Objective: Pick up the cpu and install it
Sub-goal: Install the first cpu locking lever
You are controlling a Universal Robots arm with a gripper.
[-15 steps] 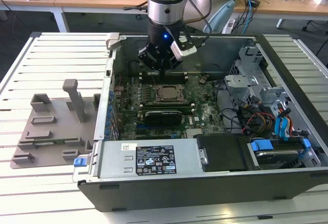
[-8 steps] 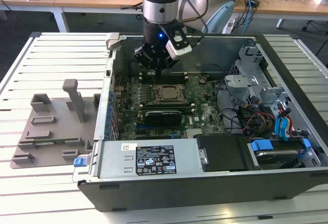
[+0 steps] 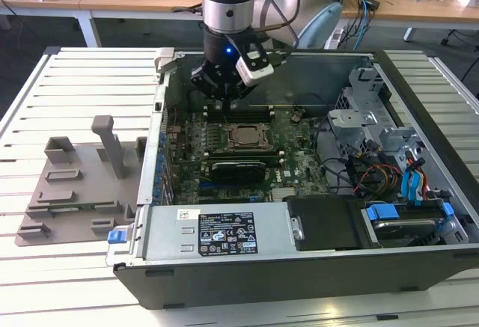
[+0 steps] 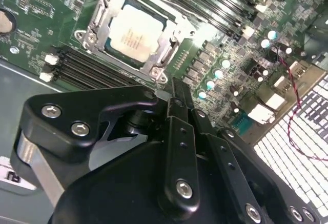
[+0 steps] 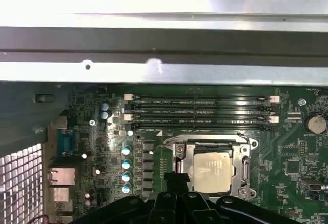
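A: Inside the open computer case [image 3: 314, 267], on the green motherboard [image 3: 299, 162]: the cpu [image 4: 134, 34] sits flat in its socket [image 5: 177, 155], silvery top up, metal frame around it. Both wrist views show it; [image 5: 211, 171] in the first.

B: Gripper?

A: The gripper [image 3: 223, 96] hangs over the board, just behind the socket toward the memory slots [image 5: 197, 112], apart from the chip. In the second wrist view its two black fingers [image 4: 180, 112] lie pressed together with nothing between them. Clenched, empty.

B: Progress?

A: Chip appears placed. I judge pick and seating done. Whether the socket's retaining frame is latched down, I cannot tell.

B: Surroundings?

A: Grey plastic tray [image 3: 75, 185] on the slatted table [image 3: 45, 282], at the exterior view's left, close beside the case.
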